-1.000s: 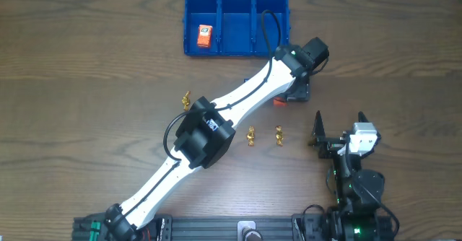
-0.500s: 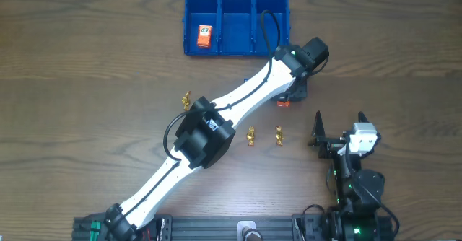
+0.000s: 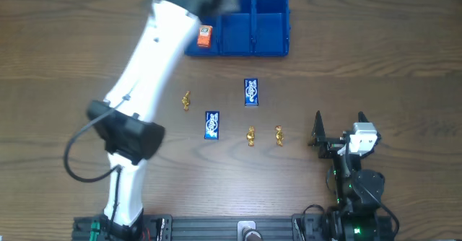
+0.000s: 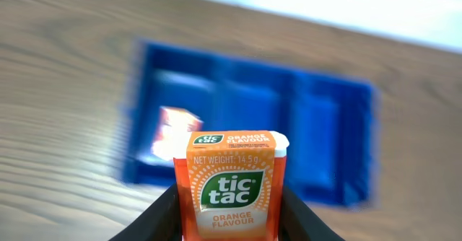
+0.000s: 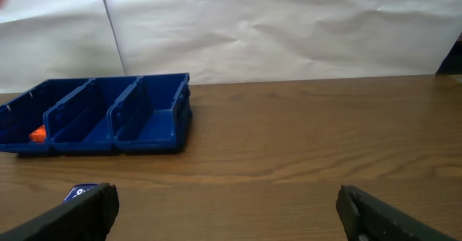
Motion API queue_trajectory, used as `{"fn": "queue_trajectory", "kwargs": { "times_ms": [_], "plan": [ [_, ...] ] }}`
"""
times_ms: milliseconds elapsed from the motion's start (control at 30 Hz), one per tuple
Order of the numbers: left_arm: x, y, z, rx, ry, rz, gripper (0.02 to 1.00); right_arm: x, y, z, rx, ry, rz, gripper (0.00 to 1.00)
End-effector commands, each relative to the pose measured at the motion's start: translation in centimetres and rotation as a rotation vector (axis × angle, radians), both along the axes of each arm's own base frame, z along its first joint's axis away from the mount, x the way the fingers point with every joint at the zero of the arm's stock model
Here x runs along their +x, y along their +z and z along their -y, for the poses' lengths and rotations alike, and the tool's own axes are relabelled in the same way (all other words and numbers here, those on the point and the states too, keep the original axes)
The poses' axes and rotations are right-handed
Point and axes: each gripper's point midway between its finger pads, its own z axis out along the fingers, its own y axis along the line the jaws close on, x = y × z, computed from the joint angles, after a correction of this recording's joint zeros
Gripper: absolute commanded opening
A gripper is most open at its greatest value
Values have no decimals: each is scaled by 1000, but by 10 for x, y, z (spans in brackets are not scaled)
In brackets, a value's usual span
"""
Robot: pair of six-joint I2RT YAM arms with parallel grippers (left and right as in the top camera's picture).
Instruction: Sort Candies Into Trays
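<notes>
While near the blue tray (image 4: 249, 107), orange candy box (image 4: 234, 187) tight in left claw (image 4: 231, 223).

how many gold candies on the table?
3 gold candies: one alone beside the left arm, a pair side by side farther right. The arm could hide more.
</notes>
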Motion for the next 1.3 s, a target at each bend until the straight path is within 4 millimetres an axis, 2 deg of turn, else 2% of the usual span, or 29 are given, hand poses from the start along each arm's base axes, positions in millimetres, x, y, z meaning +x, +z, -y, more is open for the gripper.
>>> {"fn": "queue_trajectory", "kwargs": {
  "times_ms": [33, 367, 467, 533, 633, 667, 700, 733, 767, 833, 933, 1000, 1033, 1133, 1200, 1300],
  "plan": [
    [21, -59, -35, 80, -80, -118, 354, 0, 0, 3, -14, -12, -2, 998],
    [27, -126, -35, 124, -147, -237, 358, 0, 0, 3, -14, -12, -2, 998],
    [27, -139, -34, 123, -151, -257, 358, 0, 0, 3, -14, -12, -2, 998],
    [27, -140, -34, 124, -151, -258, 382, 0, 0, 3, -14, -12, -2, 998],
    [27, -140, -34, 123, -151, -259, 531, 0, 0, 3, -14, -12, -2, 998],
    [27, -140, -34, 123, -151, -259, 599, 0, 0, 3, -14, -12, -2, 998],
    [27, -139, -34, 123, -150, -259, 709, 0, 0, 3, -14, -12, -2, 998],
    [28, -135, -36, 115, -136, -252, 805, 0, 0, 3, -14, -12, -2, 998],
    [28, -129, -38, 106, -126, -243, 858, 0, 0, 3, -14, -12, -2, 998],
    [28, -106, -46, 88, -103, -207, 890, 0, 0, 3, -14, -12, -2, 998],
    [21, -50, -68, 56, -66, -74, 912, 0, 0, 3, -14, -12, -2, 998],
    [8, -15, -86, 31, -45, 41, 941, 0, 0, 3, -14, -12, -2, 998],
    [-7, 8, -101, 11, -22, 124, 961, 0, 0, 3, -14, -12, -2, 998],
    [-59, 47, -137, -7, 16, 286, 993, 0, 0, 3, -14, -12, -2, 998],
    [-95, 62, -153, 18, 4, 372, 1000, 0, 0, 3, -14, -12, -2, 998],
    [-151, 73, -173, 68, -14, 499, 1000, 0, 0, 3, -14, -12, -2, 998]
  ]
}}
